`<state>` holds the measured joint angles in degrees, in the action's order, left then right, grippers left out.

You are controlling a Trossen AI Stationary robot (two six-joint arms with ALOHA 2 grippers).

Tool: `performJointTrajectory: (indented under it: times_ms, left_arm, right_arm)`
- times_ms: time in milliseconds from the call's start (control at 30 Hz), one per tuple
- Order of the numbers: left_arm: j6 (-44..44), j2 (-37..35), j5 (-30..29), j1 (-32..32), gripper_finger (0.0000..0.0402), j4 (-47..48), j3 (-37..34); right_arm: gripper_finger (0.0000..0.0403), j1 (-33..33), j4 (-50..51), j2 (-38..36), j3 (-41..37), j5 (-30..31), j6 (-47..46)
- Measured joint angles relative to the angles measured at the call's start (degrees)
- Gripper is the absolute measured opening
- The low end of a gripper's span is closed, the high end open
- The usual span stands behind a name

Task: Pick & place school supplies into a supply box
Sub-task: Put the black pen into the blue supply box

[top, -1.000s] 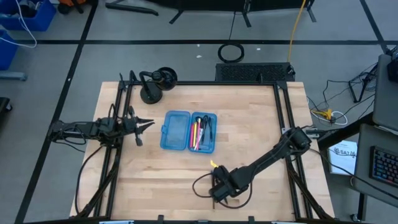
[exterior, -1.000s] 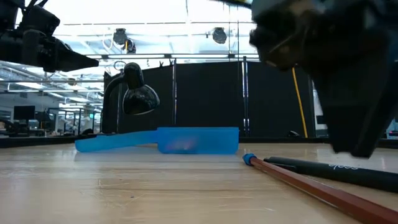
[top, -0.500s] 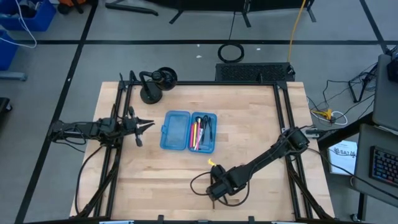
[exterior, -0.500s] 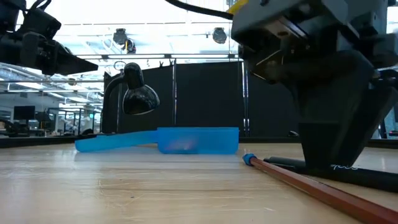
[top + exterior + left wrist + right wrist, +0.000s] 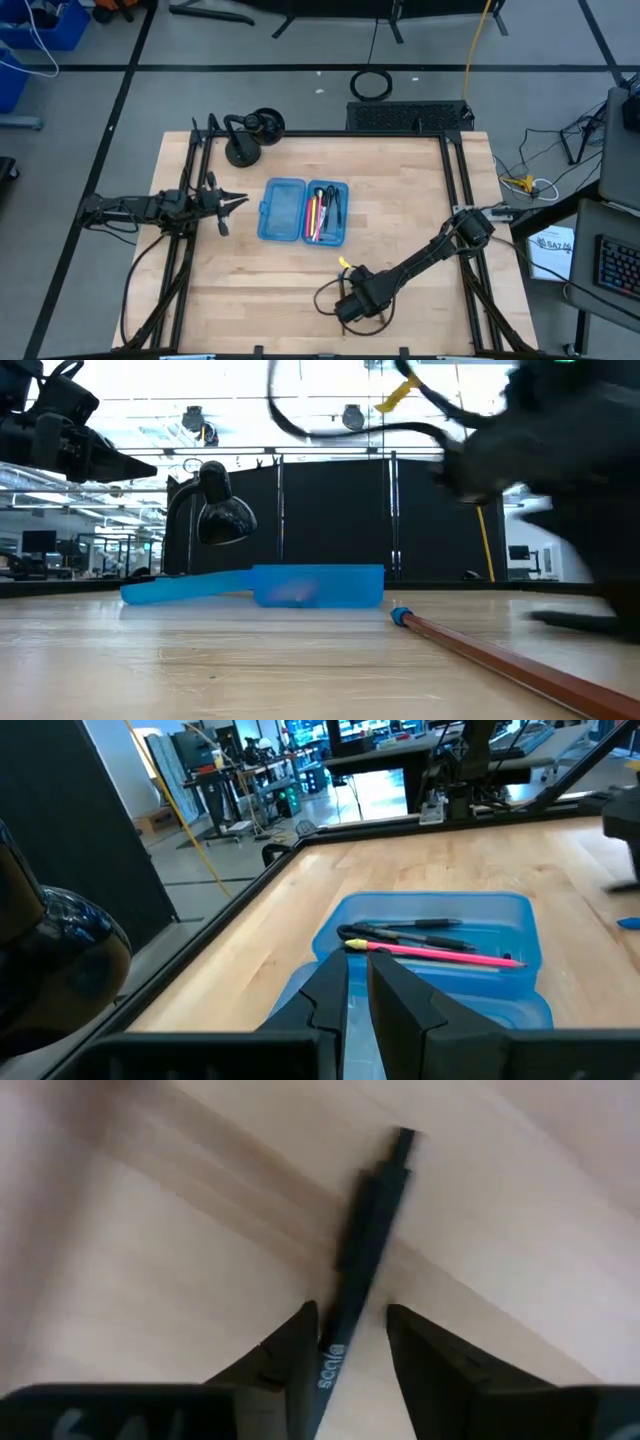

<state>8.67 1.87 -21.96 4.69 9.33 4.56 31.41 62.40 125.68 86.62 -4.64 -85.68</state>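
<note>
The translucent blue supply box (image 5: 283, 211) lies open mid-table, with pink, yellow and black pens and the scissors (image 5: 331, 206) in its right half. A black pen (image 5: 369, 1220) lies on the wood by the near edge, and my right gripper (image 5: 352, 1342) stands over it, open, one finger on each side. A red-brown pencil with a blue tip (image 5: 468, 650) lies beside it. In the low view the pen (image 5: 572, 620) and the right gripper show blurred. My left gripper (image 5: 238, 200) hovers left of the box, its fingers a narrow gap apart and holding nothing. My right gripper comes at the black pen from above, with its fingers across the pen's lettered part (image 5: 331, 1352). The pen runs close along one finger (image 5: 292, 1355) and stands apart from the other. I cannot tell whether that finger touches it. The pen lies on the table.
A black stand with a round base (image 5: 245, 150) sits at the far left corner behind the box. Black frame rails (image 5: 457, 180) run along the table's left and right sides. A black cable loops (image 5: 330, 296) around the right gripper near the near edge.
My right gripper has come down to the black pen within the last second. In the low view it now shows blurred and farther right. The visible stretch of the pen there is shorter and farther right than before. The pencil, box and left arm have kept still.
</note>
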Motion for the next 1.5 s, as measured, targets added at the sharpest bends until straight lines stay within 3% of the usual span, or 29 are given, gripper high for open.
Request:
performJointTrajectory:
  times_ms: [300, 600, 767, 900, 1067, 1333, 1500]
  left_arm:
    - [-0.24, 0.0, 0.0, 0.02, 0.0047, 0.0, 0.0]
    - [-0.22, 0.0, 0.0, 0.0, 0.0047, 0.04, 0.0]
    - [-0.22, 0.0, 0.0, 0.0, 0.0047, 0.04, 0.0]
    - [-0.22, 0.0, 0.0, 0.02, 0.0047, 0.04, 0.0]
    - [-0.2, 0.0, 0.0, 0.0, 0.0047, 0.04, 0.0]
    - [-0.34, 0.0, 0.06, 0.01, 0.0047, 0.01, 0.0]
    - [-0.46, 0.0, 0.46, 0.0, 0.0047, 0.03, 0.0]
  right_arm:
    - [0.0085, 0.87, 1.96, -0.1, -1.22, 2.81, 2.47]
    - [0.0065, 1.74, -2.93, -0.34, -2.51, 3.1, 2.88]
    - [0.0022, 1.72, -3.22, -0.39, -2.51, 3.08, 3.62]
    - [0.0019, 1.32, -3.06, -1.31, -2.69, 2.83, 4.7]
    - [0.0019, 0.24, -4.27, -6.11, -3.01, 3.62, 4.44]
    - [0.0019, -2.01, -7.29, -14.89, -3.07, 11.6, 4.19]
    - [0.0019, -4.89, -14.19, -19.89, -3.18, 15.5, 5.93]
